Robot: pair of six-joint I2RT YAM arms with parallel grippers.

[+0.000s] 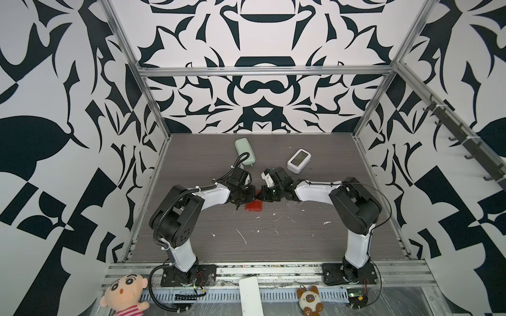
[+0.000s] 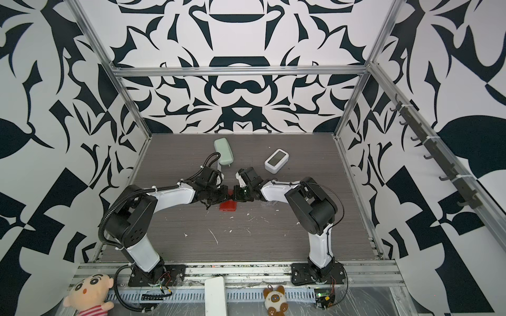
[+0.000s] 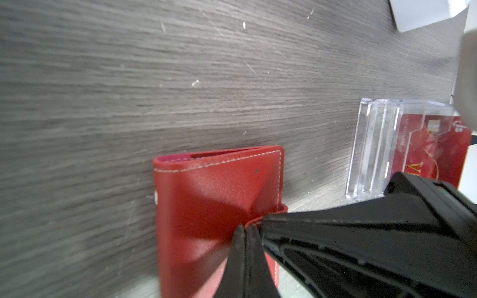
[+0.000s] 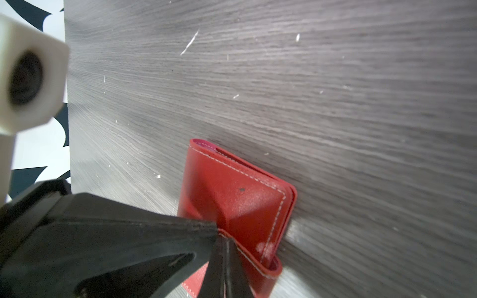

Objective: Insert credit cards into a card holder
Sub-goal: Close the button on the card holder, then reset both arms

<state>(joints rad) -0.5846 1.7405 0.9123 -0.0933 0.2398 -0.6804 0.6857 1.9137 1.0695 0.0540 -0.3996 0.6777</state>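
Mid-table — left gripper [image 3: 244, 232] and right gripper [image 4: 225, 242] tight on red card holder [image 1: 254, 205].

Red card holder [image 1: 254, 205] [image 2: 227, 205]: leather-look, white stitching, closed. It lies on the grey tabletop [image 1: 273, 240], mid-frame in both top views, cover flat, snap strap raised at the gripper tips.
Red credit card [image 3: 436, 149]: gold lettering, chip, standing in a clear stand [image 3: 371, 144].

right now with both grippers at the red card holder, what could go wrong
1. The right gripper pinches only the thin edge of the snap tab on the card holder; it may slip when pulled.
2. The shut left gripper sits right against it, so they could bump.
3. The clear stand with a red card stands near and could get knocked.
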